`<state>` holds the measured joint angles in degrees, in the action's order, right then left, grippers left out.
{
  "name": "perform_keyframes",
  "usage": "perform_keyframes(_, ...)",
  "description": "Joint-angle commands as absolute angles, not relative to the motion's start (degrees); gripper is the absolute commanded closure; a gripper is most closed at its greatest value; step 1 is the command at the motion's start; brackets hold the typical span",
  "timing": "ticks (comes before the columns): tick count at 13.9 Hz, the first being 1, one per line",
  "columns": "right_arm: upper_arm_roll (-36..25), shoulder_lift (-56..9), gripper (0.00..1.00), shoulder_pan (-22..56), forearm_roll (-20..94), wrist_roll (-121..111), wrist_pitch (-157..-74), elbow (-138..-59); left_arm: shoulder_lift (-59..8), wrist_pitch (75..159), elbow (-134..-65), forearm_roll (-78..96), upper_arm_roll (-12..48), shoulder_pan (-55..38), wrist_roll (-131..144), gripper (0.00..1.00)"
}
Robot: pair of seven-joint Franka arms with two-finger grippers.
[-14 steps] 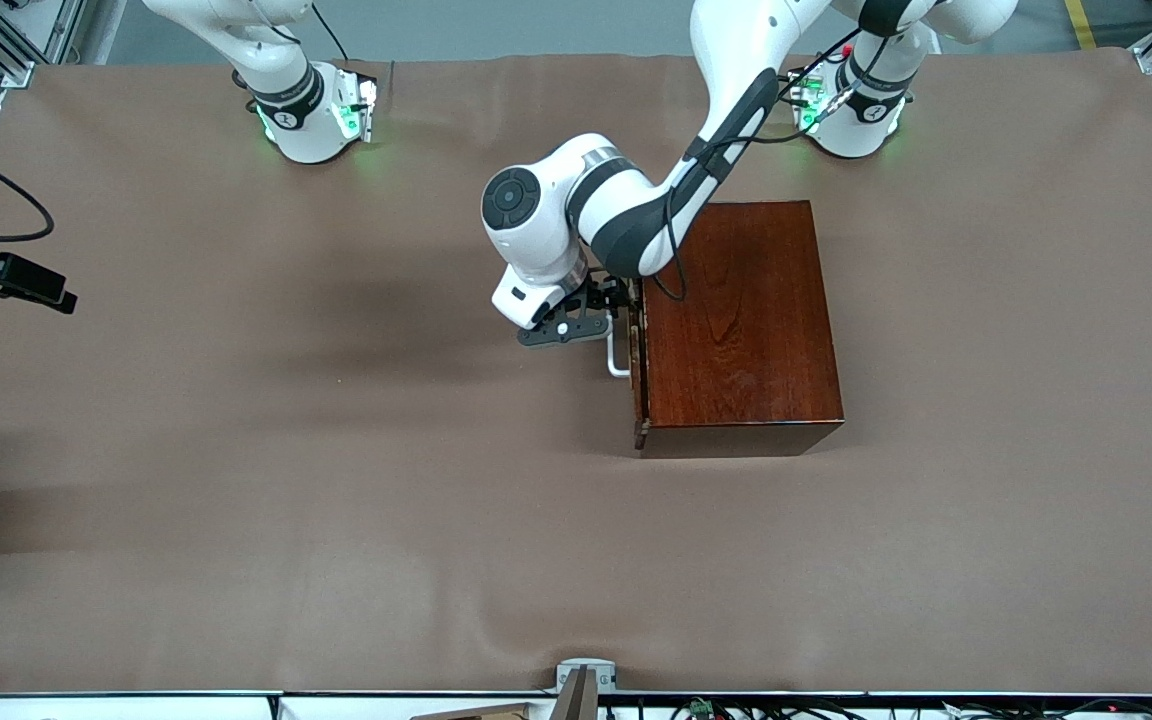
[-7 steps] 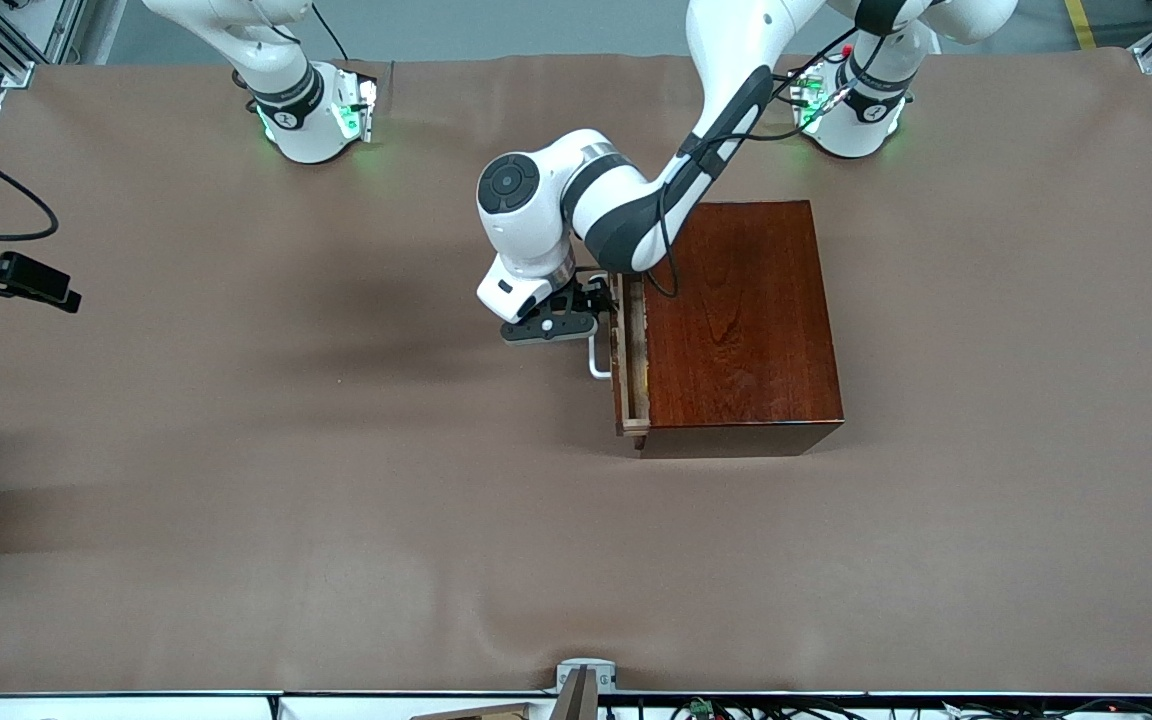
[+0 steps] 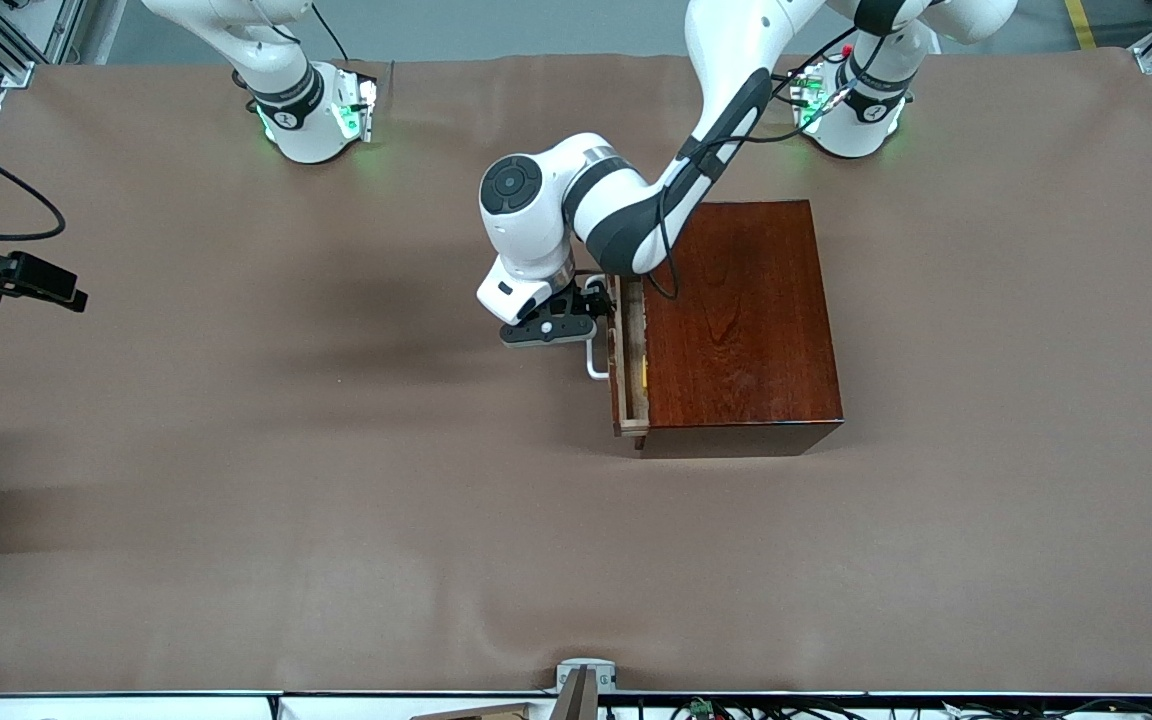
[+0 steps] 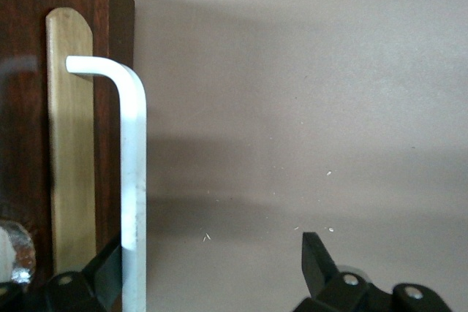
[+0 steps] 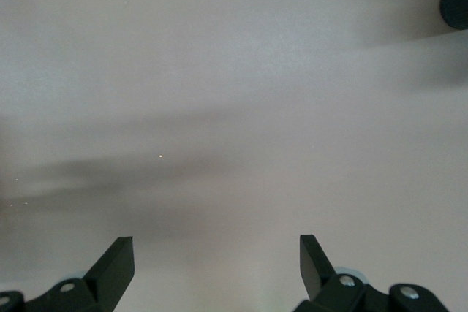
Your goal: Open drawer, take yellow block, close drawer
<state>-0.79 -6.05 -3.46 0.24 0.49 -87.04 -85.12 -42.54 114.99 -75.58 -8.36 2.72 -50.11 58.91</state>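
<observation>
Reddish-brown and glossy, the wooden box (image 3: pixel 744 325) sits toward the left arm's end of the table (image 3: pixel 236 450) in the front view, and we take it as our landmark. Its drawer (image 3: pixel 628 358) is pulled out a little, showing a narrow strip of pale wood, and against the box edge inside that strip we see a sliver of the yellow block (image 3: pixel 643 374). Our left gripper (image 3: pixel 586 312) is at the white U-shaped handle (image 3: pixel 595 360) on the drawer front; the right arm waits away from the box, its gripper at the far left edge of this view. In the left wrist view, our left gripper (image 4: pixel 212 264) has its fingers spread, one finger touching the white handle (image 4: pixel 133 180) and the other well apart from it over the bare table (image 4: pixel 307 93). In the right wrist view, our right gripper (image 5: pixel 216 264) hangs over bare table (image 5: pixel 234 107) with fingers spread and nothing between them.
</observation>
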Motion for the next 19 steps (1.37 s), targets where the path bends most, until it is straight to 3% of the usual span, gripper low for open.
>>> perform_keyframes(1,-0.97,-6.15,0.00,-3.08,0.35,1.23,-87.19,-84.81,-46.58,126.38,-71.63,-8.17,3.16,-51.85,60.64,0.00)
perform_keyframes(13,-0.97,-6.15,0.00,-3.16,0.35,1.23,-87.01,-84.81,-47.46,143.16,-71.63,-8.17,3.16,-54.22,65.82,0.00)
perform_keyframes(19,-0.97,-6.15,0.00,-3.16,0.26,0.79,-87.71,-84.99,-46.06,143.97,-71.63,-8.17,2.99,-55.11,67.41,0.00)
